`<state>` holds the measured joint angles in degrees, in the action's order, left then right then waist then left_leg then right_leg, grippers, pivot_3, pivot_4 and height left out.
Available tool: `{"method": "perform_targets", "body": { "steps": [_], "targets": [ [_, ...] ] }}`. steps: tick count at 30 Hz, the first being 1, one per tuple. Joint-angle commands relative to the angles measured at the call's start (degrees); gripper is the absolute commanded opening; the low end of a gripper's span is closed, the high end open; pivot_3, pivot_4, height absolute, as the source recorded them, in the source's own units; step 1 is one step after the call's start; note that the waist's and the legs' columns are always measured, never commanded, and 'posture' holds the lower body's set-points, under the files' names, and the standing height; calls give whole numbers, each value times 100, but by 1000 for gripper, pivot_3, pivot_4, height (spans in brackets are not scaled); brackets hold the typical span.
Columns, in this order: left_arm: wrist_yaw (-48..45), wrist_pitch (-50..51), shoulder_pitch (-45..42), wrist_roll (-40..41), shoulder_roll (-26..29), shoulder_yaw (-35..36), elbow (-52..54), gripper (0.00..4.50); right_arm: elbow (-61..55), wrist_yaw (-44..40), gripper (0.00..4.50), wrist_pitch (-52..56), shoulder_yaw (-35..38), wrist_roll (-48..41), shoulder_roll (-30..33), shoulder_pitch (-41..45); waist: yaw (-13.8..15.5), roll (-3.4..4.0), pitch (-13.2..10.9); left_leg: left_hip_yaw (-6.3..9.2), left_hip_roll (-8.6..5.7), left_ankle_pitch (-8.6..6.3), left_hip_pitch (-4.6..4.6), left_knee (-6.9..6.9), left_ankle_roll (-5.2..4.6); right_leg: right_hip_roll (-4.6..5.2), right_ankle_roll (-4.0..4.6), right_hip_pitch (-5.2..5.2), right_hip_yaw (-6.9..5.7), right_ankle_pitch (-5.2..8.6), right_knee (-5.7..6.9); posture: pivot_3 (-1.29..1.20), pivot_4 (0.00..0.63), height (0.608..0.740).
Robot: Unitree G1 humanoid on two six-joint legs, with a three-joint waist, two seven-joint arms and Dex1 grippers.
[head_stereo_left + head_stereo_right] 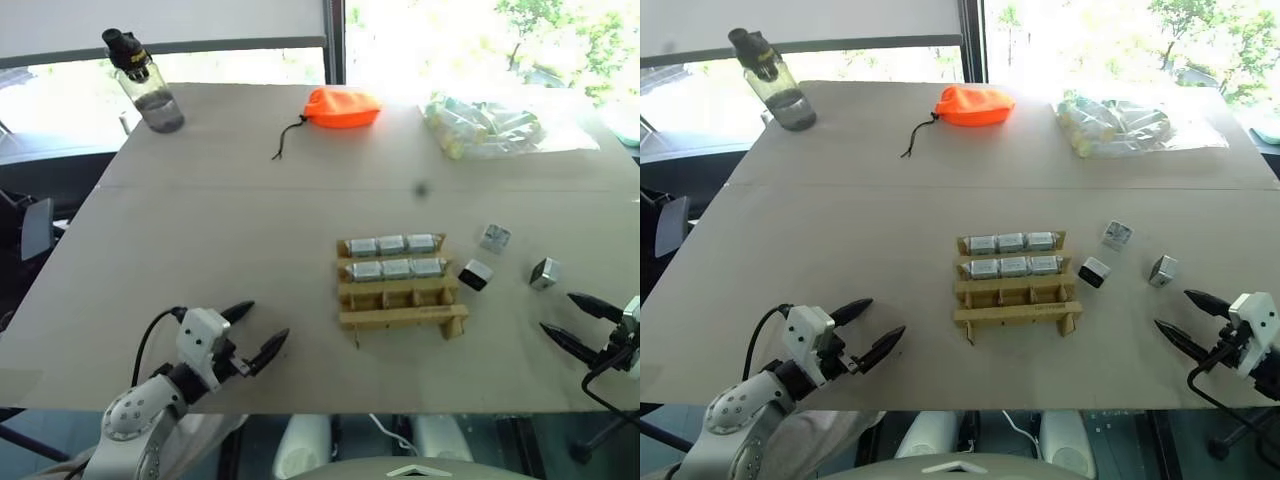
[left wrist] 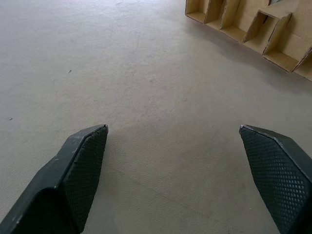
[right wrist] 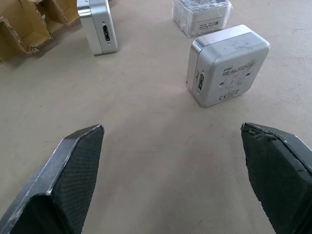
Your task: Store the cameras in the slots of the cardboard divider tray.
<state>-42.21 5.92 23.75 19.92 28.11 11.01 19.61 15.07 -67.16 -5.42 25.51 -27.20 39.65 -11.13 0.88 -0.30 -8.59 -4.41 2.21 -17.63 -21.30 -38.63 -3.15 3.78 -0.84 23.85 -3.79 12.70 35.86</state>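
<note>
bench (image 1: pixel 230 220) wide and mostly bare. cardboard tray (image 1: pixel 402 291) sits right of centre: far two rows full, three cameras each, near row of three slots still open. three loose cameras lie on the bench right of the tray: one just beside its right edge (image 1: pixel 475 274), one further back (image 1: pixel 495 238), one nearest my right fingers (image 1: pixel 545 273).

my left fingers (image 1: pixel 255 332) hang spread wide over bare bench, holding nothing, well apart from the tray. my right fingers (image 1: pixel 577 322) also spread wide, empty, pointing at the loose cameras; the closest block stands on edge just ahead of them.

step in hand, as i judge it: take the nearest camera with the right. come in level, straddle its flat silver sides rather than the corners, close squarely so it doesn't twist. then carry it over the near row and lower it straight between the dividers; thin cardboard could buckle or the tray slide if i nudge it sideways.
</note>
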Motion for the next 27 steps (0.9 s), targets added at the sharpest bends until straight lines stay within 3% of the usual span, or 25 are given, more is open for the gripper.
{"method": "perform_targets", "body": {
  "steps": [1, 16, 21, 27],
  "targets": [
    [-53, -180, 92, 58, -38, 2, 107, 4500, -33, -37, 4455, -95, 82, -55, 58, -3, 0, 0, 0, 0, 0, 0, 0, 0, 0, 0, 0, 0, 0, 0, 0, 0, 150, 740],
    [-275, -175, 11, 233, 78, 150, -54, 4500, -496, 269, 4455, 78, 80, -110, -142, -227, -3, 0, 1, -5, 0, 0, 5, -1, 0, -3, 0, -2, 2, 0, 2, 0, 150, 740],
    [-399, 264, -21, 583, 200, 168, 20, 4500, -675, 457, 4455, 271, 64, -138, -202, -252, -2, 1, 1, -4, 1, 0, 8, -1, 0, -4, -1, -5, 2, 0, 4, 0, 150, 740],
    [-572, 536, -376, 700, 448, 142, -39, 4500, -1183, 1425, 4455, 537, 31, 114, -529, -315, 1, 0, 2, -4, 1, 1, 12, -2, 1, -5, -1, -7, 2, -1, 8, 0, 150, 740]
  ]
}}
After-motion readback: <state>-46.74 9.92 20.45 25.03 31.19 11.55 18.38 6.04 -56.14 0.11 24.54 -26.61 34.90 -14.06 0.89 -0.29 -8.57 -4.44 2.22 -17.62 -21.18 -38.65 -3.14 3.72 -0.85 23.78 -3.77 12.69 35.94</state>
